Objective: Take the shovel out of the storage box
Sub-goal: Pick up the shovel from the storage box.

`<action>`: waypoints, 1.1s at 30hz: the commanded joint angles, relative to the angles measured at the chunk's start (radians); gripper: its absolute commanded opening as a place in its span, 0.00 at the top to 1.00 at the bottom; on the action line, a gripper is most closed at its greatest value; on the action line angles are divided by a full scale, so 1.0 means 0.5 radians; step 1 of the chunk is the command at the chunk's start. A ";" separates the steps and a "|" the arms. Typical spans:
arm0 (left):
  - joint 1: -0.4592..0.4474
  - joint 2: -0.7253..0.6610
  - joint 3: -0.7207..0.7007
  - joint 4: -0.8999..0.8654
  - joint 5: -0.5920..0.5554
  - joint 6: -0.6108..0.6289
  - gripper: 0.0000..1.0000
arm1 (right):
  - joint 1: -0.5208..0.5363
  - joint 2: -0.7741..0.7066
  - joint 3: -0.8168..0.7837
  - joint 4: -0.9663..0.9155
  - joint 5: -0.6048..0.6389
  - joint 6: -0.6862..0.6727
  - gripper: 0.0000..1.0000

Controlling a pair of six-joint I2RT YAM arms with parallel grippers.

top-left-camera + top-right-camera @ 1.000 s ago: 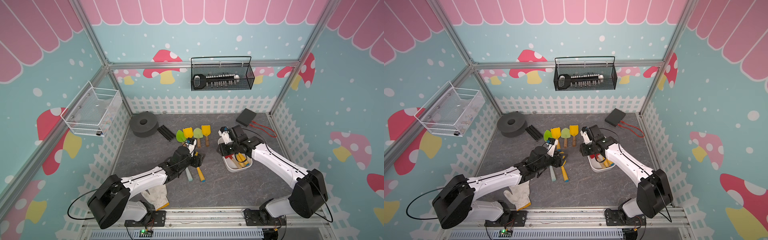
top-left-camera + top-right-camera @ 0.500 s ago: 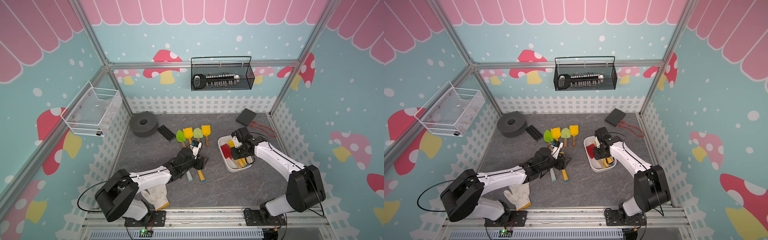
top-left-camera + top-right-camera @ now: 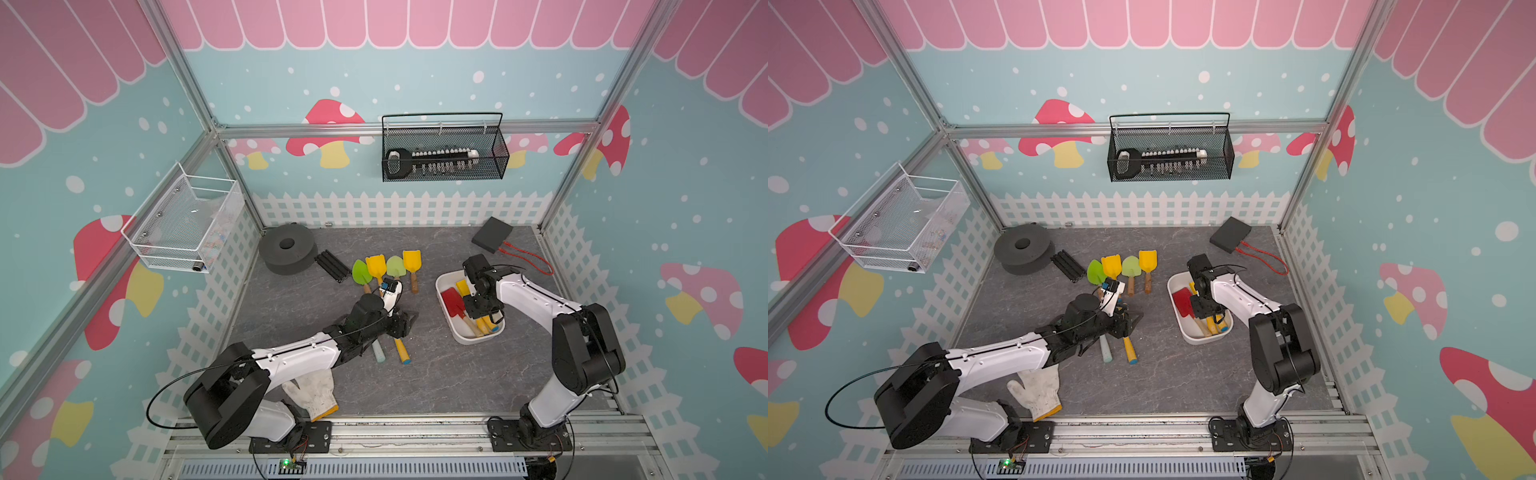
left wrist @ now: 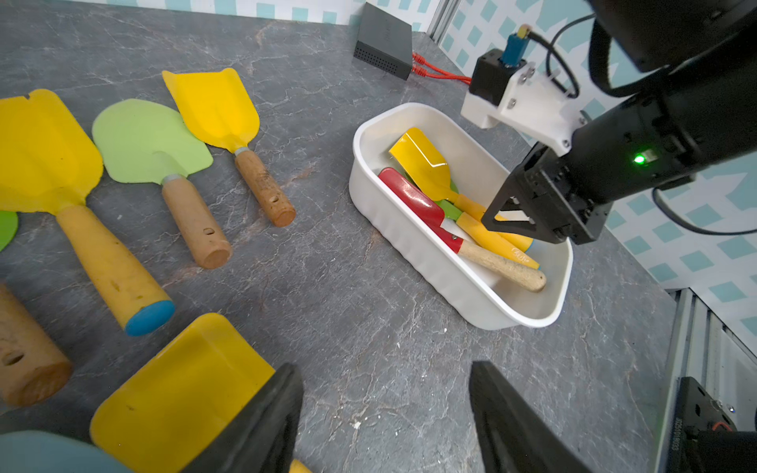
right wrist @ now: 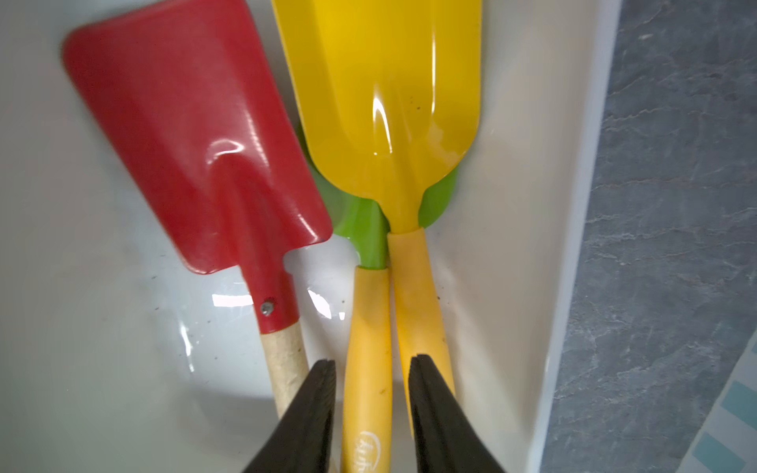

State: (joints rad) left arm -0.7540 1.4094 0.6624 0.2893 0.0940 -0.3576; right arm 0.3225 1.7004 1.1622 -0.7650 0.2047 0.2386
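shovel (image 5: 366,348), green-bladed, lies in the storage box (image 4: 409,241) at right with 2 others (image 5: 196,135). the right gripper (image 5: 370,364) has dropped onto it, fingers (image 5: 311,409) narrow astride its yellow handle, clamped or not i cannot tell; lift looks near. left gripper (image 4: 385,393) gapes empty.

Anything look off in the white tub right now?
Yes: in the shallow white plastic tub, the yellow-bladed shovel lies on the green-bladed shovel, handles side by side. The right hand straddles the green one's handle, one finger over the yellow one's, so it may snag both.
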 commanded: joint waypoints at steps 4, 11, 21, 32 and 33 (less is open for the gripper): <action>-0.011 -0.048 0.020 -0.020 -0.059 0.053 0.32 | -0.113 0.121 0.056 0.028 0.003 -0.027 0.59; -0.011 -0.072 0.022 -0.047 -0.082 0.062 0.31 | -0.144 0.261 0.081 0.075 -0.150 -0.074 0.59; -0.011 -0.091 0.019 -0.057 -0.108 0.073 0.32 | -0.163 0.313 0.099 0.095 -0.168 -0.078 0.67; -0.011 -0.088 0.018 -0.062 -0.121 0.077 0.32 | -0.158 0.129 0.027 0.143 -0.181 -0.059 0.78; -0.011 -0.093 0.022 -0.068 -0.124 0.080 0.32 | -0.154 0.110 0.022 0.144 -0.179 -0.060 0.79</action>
State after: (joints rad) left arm -0.7540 1.3827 0.6624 0.2703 0.0448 -0.3382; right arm 0.2478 1.7981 1.1858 -0.7063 0.1131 0.2028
